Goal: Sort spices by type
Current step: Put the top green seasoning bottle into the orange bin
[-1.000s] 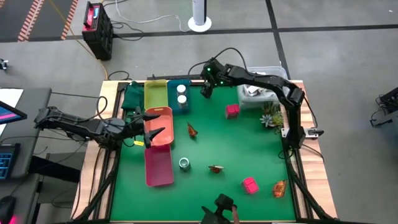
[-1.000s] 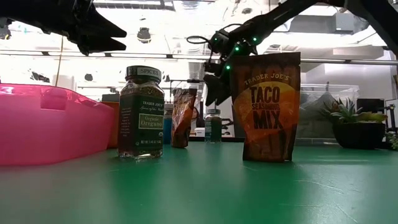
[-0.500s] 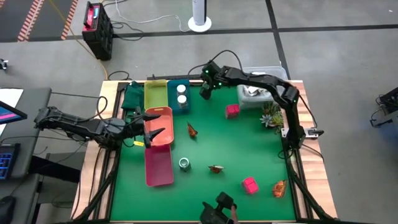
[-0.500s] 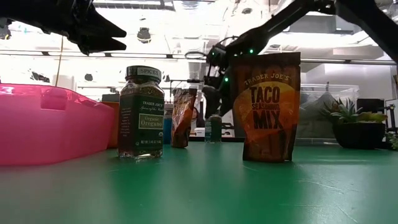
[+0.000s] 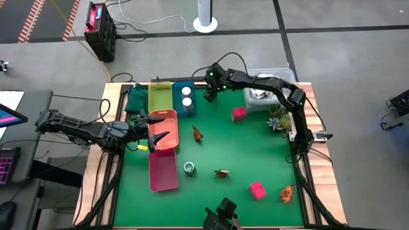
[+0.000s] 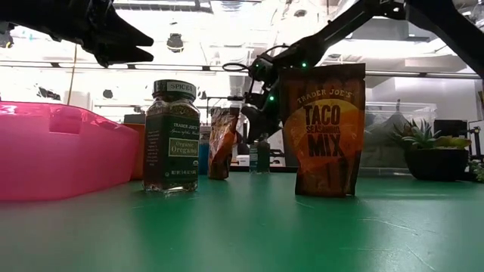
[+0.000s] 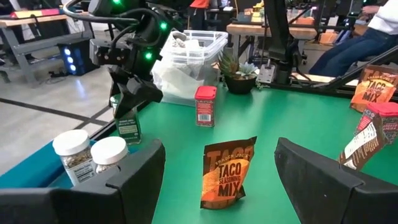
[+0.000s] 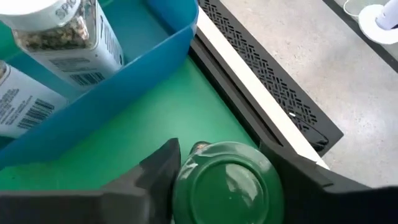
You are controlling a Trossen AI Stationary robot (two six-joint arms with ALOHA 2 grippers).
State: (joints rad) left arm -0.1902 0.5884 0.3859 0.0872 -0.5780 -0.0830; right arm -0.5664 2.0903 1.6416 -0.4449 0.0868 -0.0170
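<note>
My right gripper (image 5: 209, 94) is at the table's far side, just right of the blue tray (image 5: 185, 105), shut on a green-lidded jar (image 8: 224, 183) that stands on the green mat (image 7: 127, 124). Two white jars (image 5: 186, 96) stand in the blue tray. My left gripper (image 5: 156, 130) hangs open and empty over the orange tray (image 5: 167, 142); its fingers spread wide in the left wrist view (image 7: 217, 149). Another green-lidded jar (image 5: 190, 168), three orange-brown taco sachets (image 5: 197, 134) (image 5: 222, 173) (image 5: 287, 191) and two pink blocks (image 5: 238, 114) (image 5: 257, 190) stand on the mat. My right gripper pinches the jar's green lid (image 8: 186, 180) between its two fingers, one on each side of the rim. The fingers come from above, pointing down. The jar stands upright with its base on the mat (image 6: 261, 159).
A yellow-green tray (image 5: 160, 96), a dark green cloth (image 5: 135, 99) and a pink tray (image 5: 163, 171) lie along the left side. A clear tub (image 5: 265, 96) and a small plant (image 5: 278, 118) stand at the far right. The mat's middle is open.
My right gripper has gone a little toward the table's left edge and down onto the green-lidded jar, which has stayed standing where it was. My left gripper has kept still.
</note>
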